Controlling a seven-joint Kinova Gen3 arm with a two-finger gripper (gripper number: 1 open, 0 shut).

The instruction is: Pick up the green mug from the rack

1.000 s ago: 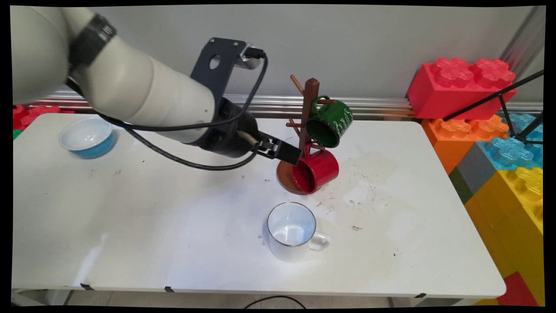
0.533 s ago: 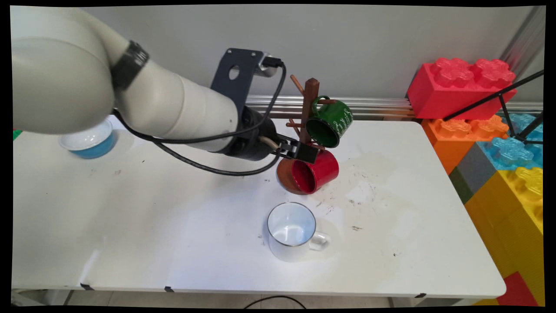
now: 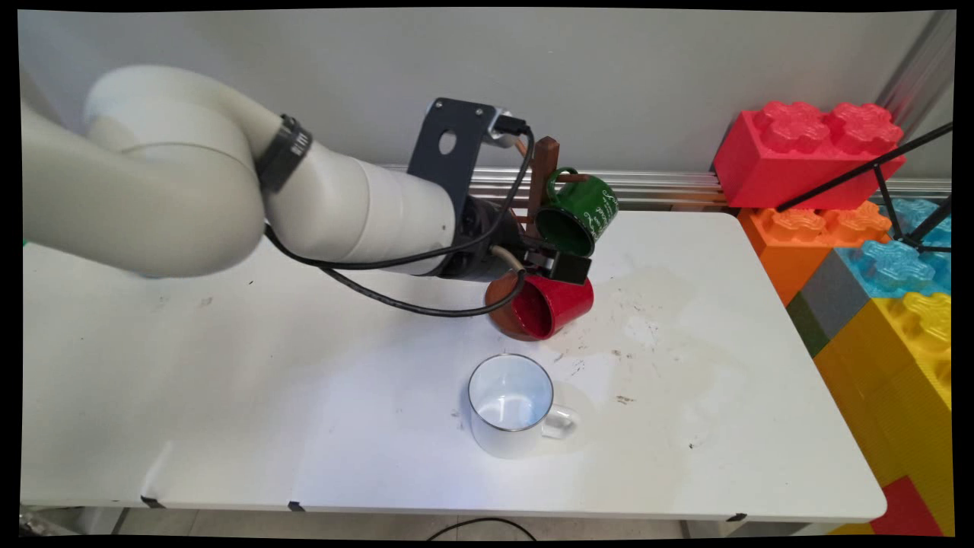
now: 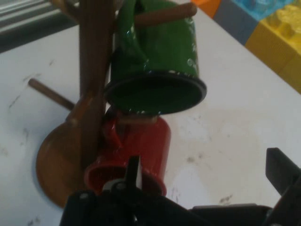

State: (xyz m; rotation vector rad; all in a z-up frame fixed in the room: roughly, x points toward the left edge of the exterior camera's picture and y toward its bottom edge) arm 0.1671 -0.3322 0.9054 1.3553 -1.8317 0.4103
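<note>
Three mugs are in view, two of them hung on a brown wooden mug tree [image 3: 542,175] that stands toward the far middle of the white table [image 3: 304,380]. Its round base [image 4: 56,165] rests flat on the tabletop. The green mug [image 3: 578,213] hangs by its handle from an upper peg, mouth tilted down and toward the camera; the red mug [image 3: 554,304] hangs from a lower peg directly beneath it, its mouth also facing forward and down. The black gripper [image 3: 567,266] sits between the two — just under the green mug's rim and right at the top of the red mug's body. In the hand view the gripper [image 4: 207,183] stands wide open: one finger [image 4: 133,174] lies over the red mug [image 4: 141,150] near its rim, the other finger [image 4: 282,172] is well out to the side over bare table, so nothing is clamped. Whether the near finger actually touches the red mug cannot be told. The green mug [image 4: 157,61] fills the upper part of that view, its dark mouth just above the red one. A white mug [image 3: 511,403] stands upright on the table nearer the camera, apart from the tree, handle pointing right. Large toy bricks [image 3: 806,144] — red, orange, blue, yellow — are stacked beyond the table's right edge.
</note>
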